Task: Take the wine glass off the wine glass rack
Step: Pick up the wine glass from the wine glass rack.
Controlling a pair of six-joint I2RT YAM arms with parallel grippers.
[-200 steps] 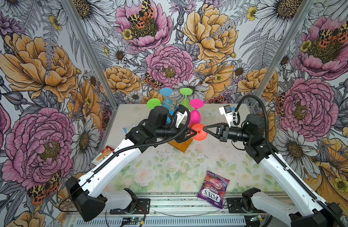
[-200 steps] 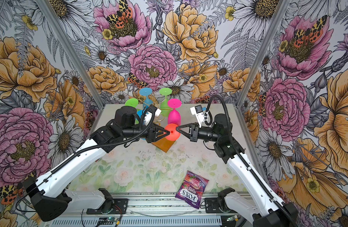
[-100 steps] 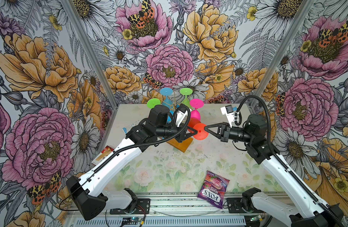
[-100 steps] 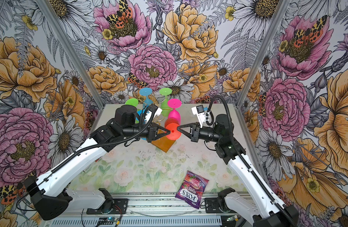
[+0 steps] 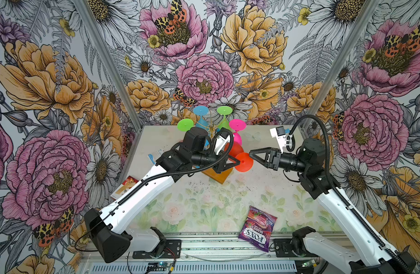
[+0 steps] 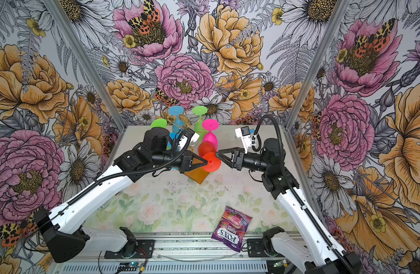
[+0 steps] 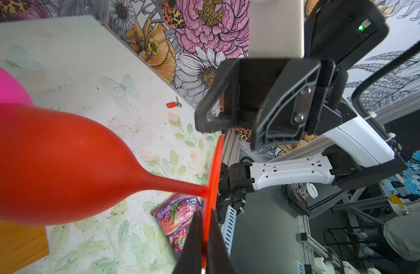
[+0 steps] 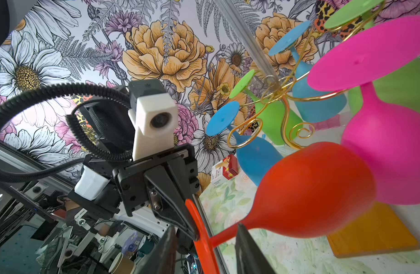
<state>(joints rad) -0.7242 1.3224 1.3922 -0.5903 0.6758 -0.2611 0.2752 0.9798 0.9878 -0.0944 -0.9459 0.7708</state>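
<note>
Tabletop (image 5: pixel 287 189) printed with pale flowers carries the wine glass rack (image 5: pixel 216 177) toward the middle of its far edge, gold wire arms rising over a honey-brown wooden base. A pink wine glass (image 8: pixel 389 154), green wine glasses (image 5: pixel 224 110) and blue wine glasses (image 5: pixel 200 111) hang upside down from those arms. The red wine glass (image 8: pixel 318 189) is off the arms, tipped almost onto its side above the base, bowl toward the rack and just beside the pink wine glass; whether the two touch is hard to tell. The left gripper (image 7: pixel 205 220) pinches the rim of its round foot. The right gripper (image 8: pixel 205 233) has its fingers spread, one on each side of that foot. A purple Fox's Berries candy bag (image 5: pixel 257 227) lies at the near edge, right of centre, and a small red-and-white box (image 5: pixel 124 187) sits against the left edge.
</note>
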